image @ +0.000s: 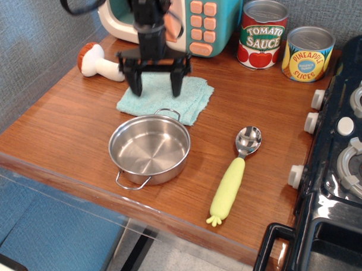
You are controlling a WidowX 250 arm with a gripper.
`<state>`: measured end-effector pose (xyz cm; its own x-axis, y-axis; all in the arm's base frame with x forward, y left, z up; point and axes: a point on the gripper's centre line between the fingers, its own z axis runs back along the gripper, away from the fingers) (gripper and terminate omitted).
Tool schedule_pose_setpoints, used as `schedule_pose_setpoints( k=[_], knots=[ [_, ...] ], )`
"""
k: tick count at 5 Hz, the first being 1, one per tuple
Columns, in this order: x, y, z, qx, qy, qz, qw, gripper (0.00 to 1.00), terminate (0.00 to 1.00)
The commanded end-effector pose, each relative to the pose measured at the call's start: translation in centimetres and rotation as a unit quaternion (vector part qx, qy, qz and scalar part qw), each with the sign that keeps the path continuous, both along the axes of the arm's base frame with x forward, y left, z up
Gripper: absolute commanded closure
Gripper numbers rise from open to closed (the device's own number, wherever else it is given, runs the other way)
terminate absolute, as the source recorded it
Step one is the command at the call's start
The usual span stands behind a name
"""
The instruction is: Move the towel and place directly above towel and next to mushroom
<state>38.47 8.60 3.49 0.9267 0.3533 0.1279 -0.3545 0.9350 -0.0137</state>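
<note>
The light teal towel (168, 101) lies flat on the wooden counter, just behind the steel pot (149, 149) and to the right of the mushroom (99, 63). The mushroom lies on its side at the back left, reddish-brown cap to the left and white stem pointing at the towel. My black gripper (156, 87) hangs over the towel's back left part with its fingers (136, 85) spread apart and pointing down. The fingertips are at or just above the cloth. Nothing is held between them.
A toy microwave (198, 19) stands behind the gripper. A tomato sauce can (262, 34) and a pineapple can (308, 54) stand at the back right. A yellow-handled spoon (234, 174) lies right of the pot. A black stove (342, 159) borders the right side.
</note>
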Motion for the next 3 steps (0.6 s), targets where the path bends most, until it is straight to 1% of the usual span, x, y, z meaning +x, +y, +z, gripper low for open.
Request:
schedule_pose_setpoints(
  k=[1,2,3],
  knots=[
    [0.49,-0.04,3.59,0.023,-0.035,-0.027,0.9988,0.0,0.0],
    [0.49,-0.04,3.59,0.023,-0.035,-0.027,0.9988,0.0,0.0],
    [0.49,-0.04,3.59,0.023,-0.035,-0.027,0.9988,0.0,1.0]
  ],
)
